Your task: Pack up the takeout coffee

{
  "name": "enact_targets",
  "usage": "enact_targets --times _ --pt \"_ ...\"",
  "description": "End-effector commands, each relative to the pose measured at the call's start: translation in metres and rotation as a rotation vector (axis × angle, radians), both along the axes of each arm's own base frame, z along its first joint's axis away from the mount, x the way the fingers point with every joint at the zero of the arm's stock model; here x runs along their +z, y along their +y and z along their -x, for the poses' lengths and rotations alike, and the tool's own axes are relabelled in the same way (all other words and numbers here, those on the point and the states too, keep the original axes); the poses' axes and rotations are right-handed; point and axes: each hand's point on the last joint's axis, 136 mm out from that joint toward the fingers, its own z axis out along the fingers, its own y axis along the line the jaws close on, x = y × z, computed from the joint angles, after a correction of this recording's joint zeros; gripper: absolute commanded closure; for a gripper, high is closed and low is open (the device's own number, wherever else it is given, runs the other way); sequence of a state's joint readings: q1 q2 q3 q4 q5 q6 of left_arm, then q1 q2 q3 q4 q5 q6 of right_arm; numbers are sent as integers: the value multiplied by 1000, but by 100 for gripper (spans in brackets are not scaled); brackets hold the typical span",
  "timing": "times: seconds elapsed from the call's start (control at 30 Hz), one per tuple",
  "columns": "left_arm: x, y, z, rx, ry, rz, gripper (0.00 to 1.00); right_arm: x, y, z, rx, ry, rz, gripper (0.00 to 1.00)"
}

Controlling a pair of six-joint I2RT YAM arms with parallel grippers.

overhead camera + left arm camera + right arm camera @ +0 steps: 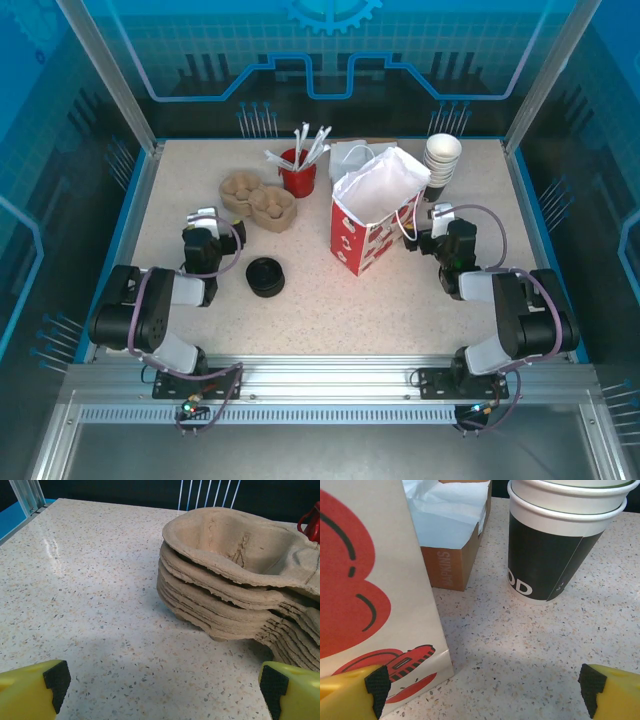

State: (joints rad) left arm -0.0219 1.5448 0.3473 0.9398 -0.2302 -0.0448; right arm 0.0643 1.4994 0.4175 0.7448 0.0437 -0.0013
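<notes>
Clerk: Entry one, takeout coffee; location?

Checker: Cannot tell. Nearest candidate place is the paper bag [362, 238]; red-and-white, upright at mid-table, mouth open, white paper lining it; its inside is hidden from above.

Clerk: Entry two, neighbours of the bag?

Checker: Napkin box [451, 562], brown, white napkins on top, just behind the bag; stack of cups [442, 158], dark walls and white insides, to the bag's right, apart from both bag and box; red cup [298, 180] holding white wrapped straws, at the back left of the bag; stack of pulp carriers [258, 200], just left of the red cup; low stack of black lids [265, 277], nearer the arms, well apart from the bag, on the speckled table [400, 300].

Clerk: Entry three, grippers?

Checker: Right gripper [484, 690]: fingers spread wide, nothing between them, low over the table; the bag's lower corner lies just past the finger at the left of its wrist view, contact cannot be told; the cups stand ahead. Left gripper [165, 682]: fingers likewise spread wide and empty, low over the table; the carriers lie ahead to the right, apart from it.
</notes>
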Motion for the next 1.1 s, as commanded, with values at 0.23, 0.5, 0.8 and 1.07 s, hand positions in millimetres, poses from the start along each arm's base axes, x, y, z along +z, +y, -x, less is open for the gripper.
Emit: enact_targets --times 0.23,0.5,0.8,1.07 --pt "6 -3 -6 -16 -14 -16 1 5 -2 -5 2 -15 1 0" --pt "6 -4 -6 -20 -13 -18 1 6 -2 -5 5 -17 0 0" --pt "28 -4 6 -20 -45 -20 1 23 -5 -3 -7 -15 -2 0" --pt "93 14 37 140 35 84 1 61 -42 27 -184 43 4 0"
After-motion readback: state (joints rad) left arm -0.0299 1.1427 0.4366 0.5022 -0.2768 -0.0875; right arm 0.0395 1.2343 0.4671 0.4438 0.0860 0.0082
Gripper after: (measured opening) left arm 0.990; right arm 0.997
